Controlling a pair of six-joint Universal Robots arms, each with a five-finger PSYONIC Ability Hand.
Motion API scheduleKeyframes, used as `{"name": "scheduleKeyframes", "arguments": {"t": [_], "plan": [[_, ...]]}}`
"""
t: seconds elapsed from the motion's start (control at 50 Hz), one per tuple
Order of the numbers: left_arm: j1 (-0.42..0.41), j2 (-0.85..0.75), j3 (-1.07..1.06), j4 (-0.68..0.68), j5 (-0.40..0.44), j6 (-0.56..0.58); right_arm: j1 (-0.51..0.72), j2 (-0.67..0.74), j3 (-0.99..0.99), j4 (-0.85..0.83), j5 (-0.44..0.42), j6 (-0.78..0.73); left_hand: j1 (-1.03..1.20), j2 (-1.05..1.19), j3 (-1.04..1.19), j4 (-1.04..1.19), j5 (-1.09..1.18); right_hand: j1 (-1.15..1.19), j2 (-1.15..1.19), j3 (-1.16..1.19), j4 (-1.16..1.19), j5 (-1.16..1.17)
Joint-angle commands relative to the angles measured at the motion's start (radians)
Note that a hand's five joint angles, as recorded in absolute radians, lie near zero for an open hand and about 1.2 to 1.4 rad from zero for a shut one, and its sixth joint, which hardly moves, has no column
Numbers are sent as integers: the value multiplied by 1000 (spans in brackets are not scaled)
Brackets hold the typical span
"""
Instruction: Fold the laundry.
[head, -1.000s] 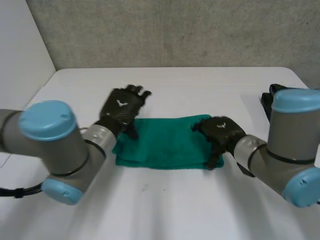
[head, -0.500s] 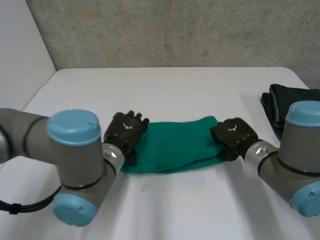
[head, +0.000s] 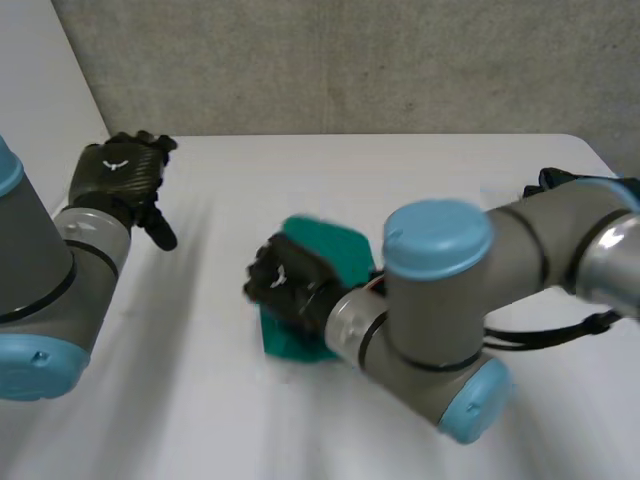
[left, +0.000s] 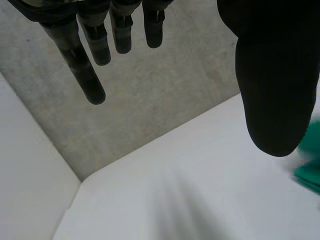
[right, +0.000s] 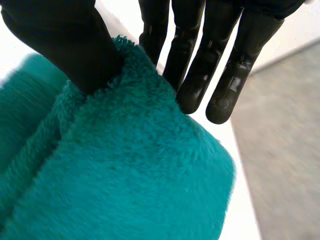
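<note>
Right hand (head: 285, 285) pinches towel (head: 335, 250) edge, thumb against fingers. Left hand (head: 118, 172) spread, empty, far left. Lay edges flush; release only once flat.

A lab-like test bench: white table (head: 400, 170) against bare concrete wall (head: 350, 60).

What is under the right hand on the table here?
A folded teal towel. The right hand pinches its edge between thumb and fingers. The part of the white table beneath the towel is covered, so anything lying there cannot be seen.
</note>
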Motion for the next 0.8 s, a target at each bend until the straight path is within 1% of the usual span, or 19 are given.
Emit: {"name": "scheduleKeyframes", "arguments": {"t": [0.02,0.04,0.06,0.08,0.12,0.14,0.16,0.22,0.24,0.3,0.38,0.4,0.46,0.54,0.6,0.68,0.7,0.76,0.8], "plan": [[-18,-21,1,45,11,-10,-2,-2,11,-2,-18,136,0,-16,-26,-322,-34,-751,-935,-944,-949,-937],[-24,-30,4,48,23,-10,-13,-16,12,-3,-10,186,0,-16,-26,-322,-34,-751,-935,-944,-949,-937],[-30,-38,9,51,37,-10,-48,-42,17,-3,5,283,0,-16,-26,-322,-34,-751,-935,-944,-949,-937],[-48,-62,17,54,78,-11,-77,-57,18,-3,16,343,3,-13,-23,-319,-31,-751,-935,-944,-949,-937],[-70,-84,26,55,128,-11,-139,-91,20,0,34,476,9,-8,-18,-313,-25,-751,-935,-944,-949,-937],[-82,-95,32,55,155,-11,-201,-120,20,6,40,597,11,-5,-15,-310,-22,-751,-935,-944,-949,-937],[-109,-111,47,55,206,-13,-225,-131,20,10,39,651,17,1,-9,-305,-16,-751,-935,-944,-949,-937],[-146,-145,70,54,269,-13,-265,-119,5,56,33,788,17,1,-9,-305,-16,-751,-935,-944,-949,-937],[-165,-177,89,49,293,-13,-263,-108,0,72,33,796,17,1,-9,-305,-16,-751,-935,-944,-949,-937],[-177,-225,116,42,294,-13,-269,-51,-24,125,34,770,29,13,3,-293,-4,-751,-935,-944,-949,-937],[-177,-293,132,8,238,-11,-265,19,-63,165,51,697,32,16,6,-290,-1,-751,-935,-944,-949,-937],[-180,-314,136,-12,206,-4,-265,35,-72,170,53,687,32,16,6,-290,-1,-751,-935,-944,-949,-937],[-179,-349,142,-53,147,7,-265,99,-107,185,54,675,32,16,6,-290,-1,-751,-935,-944,-949,-937],[-179,-386,149,-101,116,39,-263,151,-139,205,54,664,29,13,3,-293,-4,-751,-935,-944,-949,-937],[-180,-402,149,-113,113,71,-263,170,-149,207,60,653,29,13,3,-293,-4,-751,-935,-944,-949,-937],[-185,-405,147,-123,116,108,-263,178,-149,211,103,615,29,13,3,-293,-4,-751,-935,-944,-949,-937],[-188,-403,146,-124,117,117,-263,170,-146,211,129,589,29,13,3,-293,-4,-751,-935,-944,-949,-937],[-188,-399,147,-124,125,114,-263,147,-133,208,163,554,23,7,-3,-299,-10,-751,-935,-944,-949,-937],[-191,-377,150,-121,137,114,-263,95,-117,207,180,547,14,-2,-12,-307,-19,-751,-935,-944,-949,-937]]}}
